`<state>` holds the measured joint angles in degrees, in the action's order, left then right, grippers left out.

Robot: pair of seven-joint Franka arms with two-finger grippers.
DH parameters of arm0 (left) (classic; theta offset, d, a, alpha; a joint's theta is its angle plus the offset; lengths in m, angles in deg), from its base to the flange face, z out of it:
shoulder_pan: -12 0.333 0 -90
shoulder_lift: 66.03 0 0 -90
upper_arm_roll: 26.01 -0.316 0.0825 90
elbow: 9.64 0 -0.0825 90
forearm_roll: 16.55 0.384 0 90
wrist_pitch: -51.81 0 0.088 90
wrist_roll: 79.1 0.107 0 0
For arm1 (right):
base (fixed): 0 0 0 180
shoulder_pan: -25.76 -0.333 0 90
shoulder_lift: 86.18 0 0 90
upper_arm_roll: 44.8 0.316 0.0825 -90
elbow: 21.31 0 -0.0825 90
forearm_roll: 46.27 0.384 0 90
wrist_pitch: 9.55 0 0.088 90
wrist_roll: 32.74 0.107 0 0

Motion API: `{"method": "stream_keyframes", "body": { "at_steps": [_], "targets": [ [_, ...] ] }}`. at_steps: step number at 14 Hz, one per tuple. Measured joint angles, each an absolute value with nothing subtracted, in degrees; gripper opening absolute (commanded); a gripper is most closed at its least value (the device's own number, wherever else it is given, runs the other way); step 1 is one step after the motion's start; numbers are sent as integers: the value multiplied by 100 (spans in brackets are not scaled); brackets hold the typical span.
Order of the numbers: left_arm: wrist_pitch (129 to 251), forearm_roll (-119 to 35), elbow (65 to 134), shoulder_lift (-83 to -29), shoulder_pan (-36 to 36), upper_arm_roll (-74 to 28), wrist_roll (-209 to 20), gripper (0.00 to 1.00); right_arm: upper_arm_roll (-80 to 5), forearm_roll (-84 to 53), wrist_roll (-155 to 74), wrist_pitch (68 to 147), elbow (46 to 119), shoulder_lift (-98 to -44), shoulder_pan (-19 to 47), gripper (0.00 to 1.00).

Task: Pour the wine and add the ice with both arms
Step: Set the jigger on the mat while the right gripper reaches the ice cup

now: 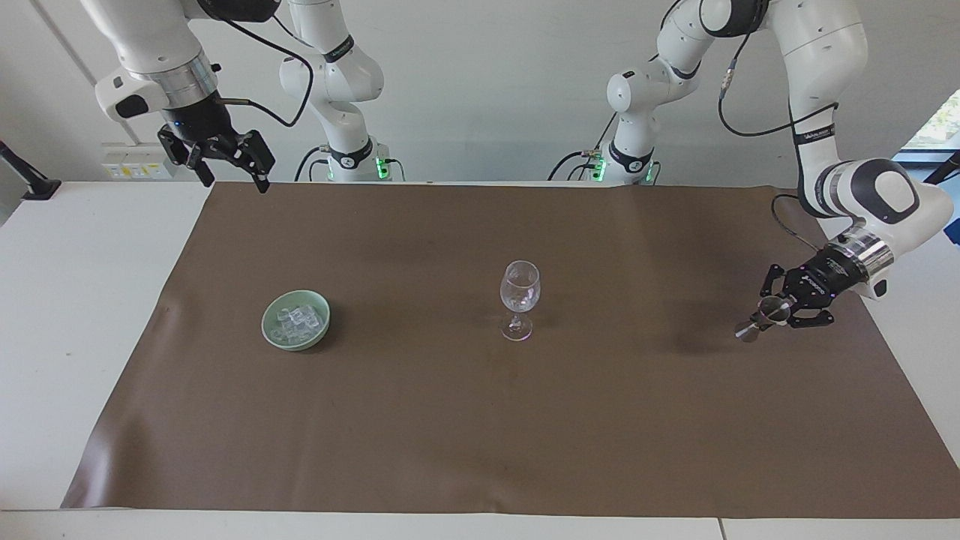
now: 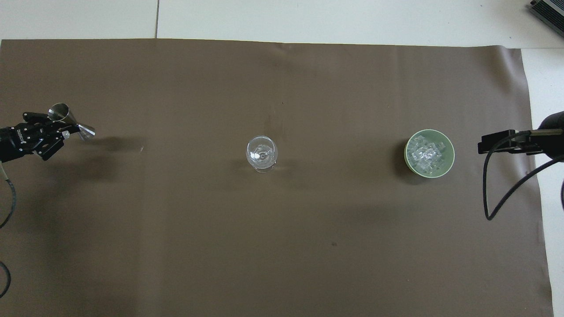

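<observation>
A clear wine glass (image 1: 519, 298) (image 2: 261, 153) stands upright in the middle of the brown mat. Ice (image 1: 296, 320) (image 2: 426, 154), small clear cubes, fills a pale green bowl (image 1: 270, 331) (image 2: 448, 166) toward the right arm's end. My left gripper (image 1: 776, 310) (image 2: 66, 129) is shut on a small steel jigger (image 1: 759, 319) (image 2: 70, 123), tilted, low over the mat at the left arm's end. My right gripper (image 1: 225, 161) hangs open and empty, high over the mat at the right arm's end; in the overhead view only its tip (image 2: 495, 144) shows beside the bowl.
The brown mat (image 1: 480, 420) (image 2: 282, 246) covers most of the white table. Black cables (image 2: 506, 193) trail from both wrists. Both arm bases (image 1: 352, 161) stand at the table's edge by the wall.
</observation>
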<state>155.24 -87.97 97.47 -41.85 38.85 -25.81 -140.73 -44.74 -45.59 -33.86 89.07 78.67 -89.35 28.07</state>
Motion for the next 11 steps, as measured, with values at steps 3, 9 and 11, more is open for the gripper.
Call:
{"method": "stream_keyframes", "body": {
  "at_steps": [3, 9, 11],
  "targets": [
    [15291, -8826, 9726, -3994, 4064, -2566, -13814, 0, -4474, -4558, -3705, 9521, 8176, -8659, 2788, 100],
    [15188, -8887, 10066, -3968, 4074, -2502, -13054, 0, -4472, -4558, -4722, 10472, 8583, -8085, 2696, 100],
    [15188, -8910, 10180, -3981, 4074, -2501, -12838, 0, -4472, -4558, -4831, 10758, 8782, -7969, 2695, 100]
  ]
}}
